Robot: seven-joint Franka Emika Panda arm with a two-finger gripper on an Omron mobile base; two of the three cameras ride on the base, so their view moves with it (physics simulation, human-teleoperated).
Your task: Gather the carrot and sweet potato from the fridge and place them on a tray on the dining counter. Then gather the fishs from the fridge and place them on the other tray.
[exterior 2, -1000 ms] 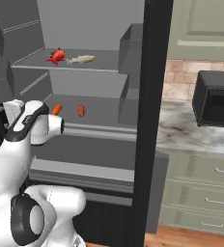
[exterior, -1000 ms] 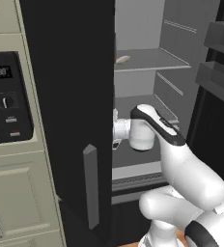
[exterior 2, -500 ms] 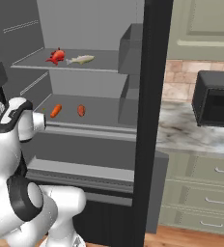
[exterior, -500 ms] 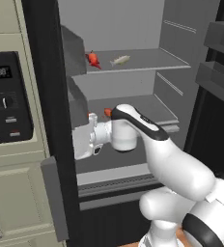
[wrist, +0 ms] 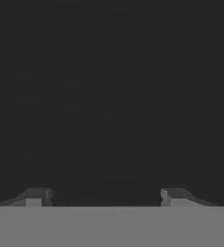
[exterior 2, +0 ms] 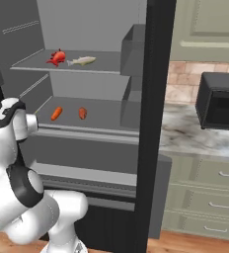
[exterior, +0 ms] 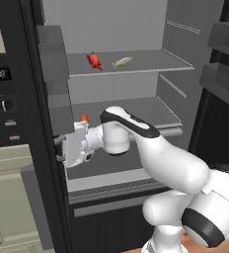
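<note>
The carrot (exterior 2: 57,113) lay on the fridge's (exterior 2: 153,99) middle shelf, its long axis slanting far-right, with the sweet potato (exterior 2: 82,113) just right of it. The gripper (wrist: 104,197), jaws apart, faced the left door (exterior: 35,123), so the carrot sat behind it, to its right.

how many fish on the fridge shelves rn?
2, both on the upper shelf: red fish beside the pale fish. Door bins may hide others.

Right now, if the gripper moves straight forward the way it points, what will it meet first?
Probably the fridge's open left door: the gripper, jaws apart, faces a flat dark surface close ahead, and nothing lies between. How near, I cannot tell.
</note>
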